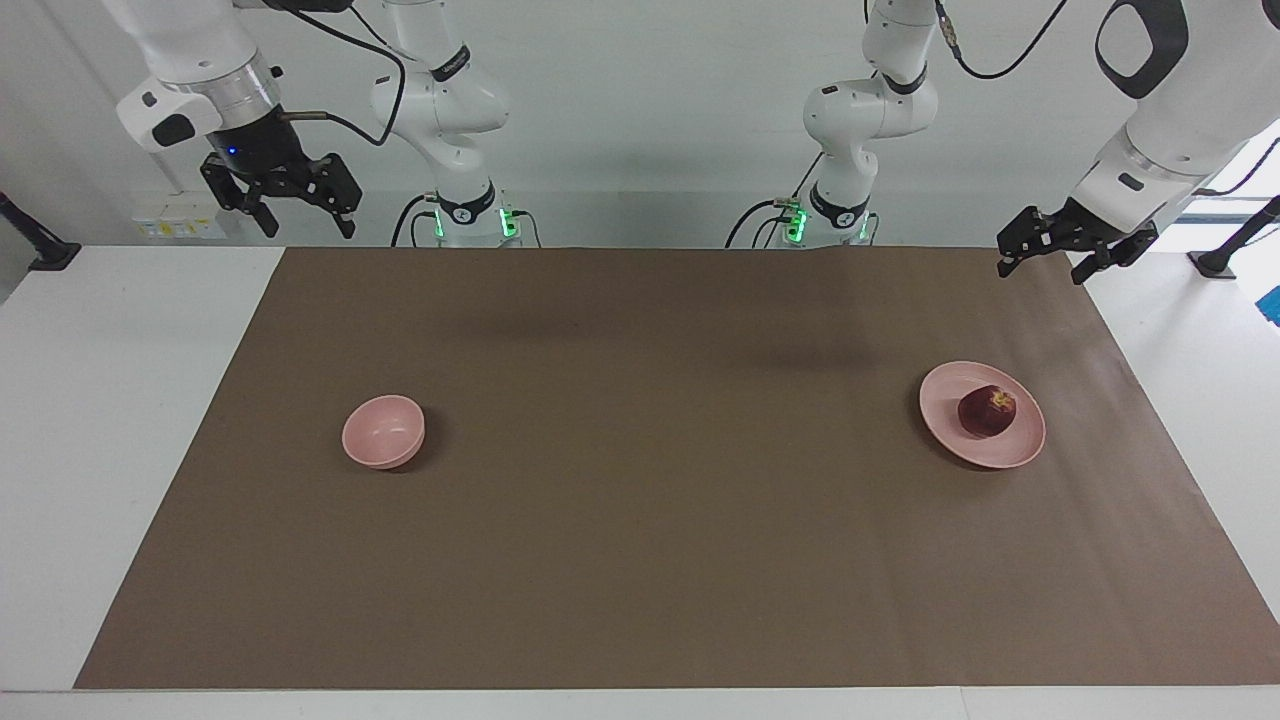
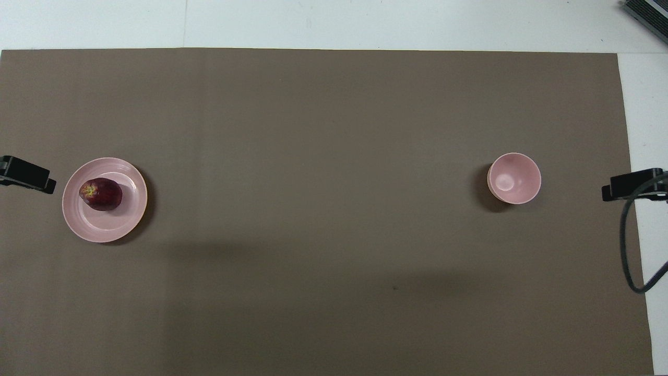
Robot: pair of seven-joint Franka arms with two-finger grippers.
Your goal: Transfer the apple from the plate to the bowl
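The dark red apple [image 1: 987, 411] lies on the pale pink plate [image 1: 1020, 446] toward the left arm's end of the brown mat; both also show in the overhead view, the apple [image 2: 101, 194] on the plate [image 2: 104, 227]. The small pink bowl [image 1: 383, 431] stands empty toward the right arm's end, and it shows in the overhead view [image 2: 514, 178]. My left gripper [image 1: 1042, 270] hangs open and empty in the air over the mat's edge, apart from the plate. My right gripper [image 1: 305, 228] waits open and empty, raised over the mat's edge at its own end.
A brown mat [image 1: 660, 520] covers most of the white table [image 1: 100, 420]. In the overhead view only the grippers' tips show, the left [image 2: 26, 176] and the right [image 2: 629, 186], with a dark cable [image 2: 626, 250] hanging by the right one.
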